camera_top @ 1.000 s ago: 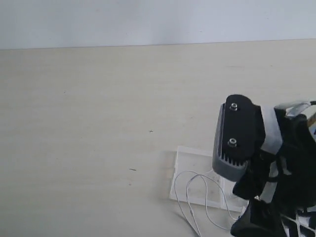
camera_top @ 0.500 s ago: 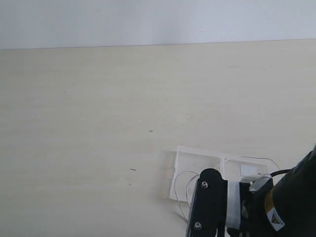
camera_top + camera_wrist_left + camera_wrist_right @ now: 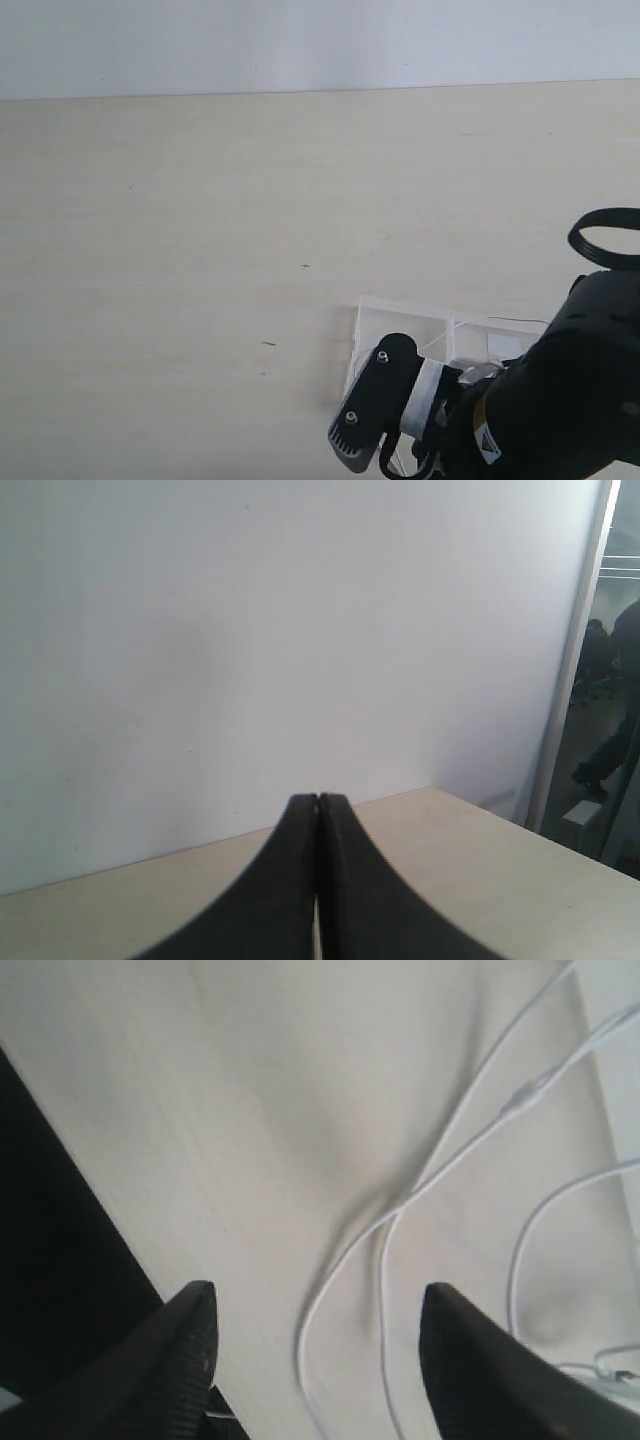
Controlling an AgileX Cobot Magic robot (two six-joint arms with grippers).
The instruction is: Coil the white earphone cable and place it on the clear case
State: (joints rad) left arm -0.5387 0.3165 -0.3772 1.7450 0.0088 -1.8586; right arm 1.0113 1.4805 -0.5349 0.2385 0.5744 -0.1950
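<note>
Exterior: my right arm (image 3: 530, 420) hangs over the clear case (image 3: 395, 320) on the table (image 3: 200, 200). Left wrist: my left gripper (image 3: 317, 805) is pressed together, empty. Right wrist: my right gripper (image 3: 318, 1310) is spread wide, with the white earphone cable (image 3: 440, 1165) loose on the table between its fingers.

Pale wooden table (image 3: 200, 200); white wall (image 3: 300, 40); possibly glass doorway (image 3: 612, 700).

Matt, pale wood-grain table (image 3: 200, 200) — clear case (image 3: 397, 318) of transparent plastic.
</note>
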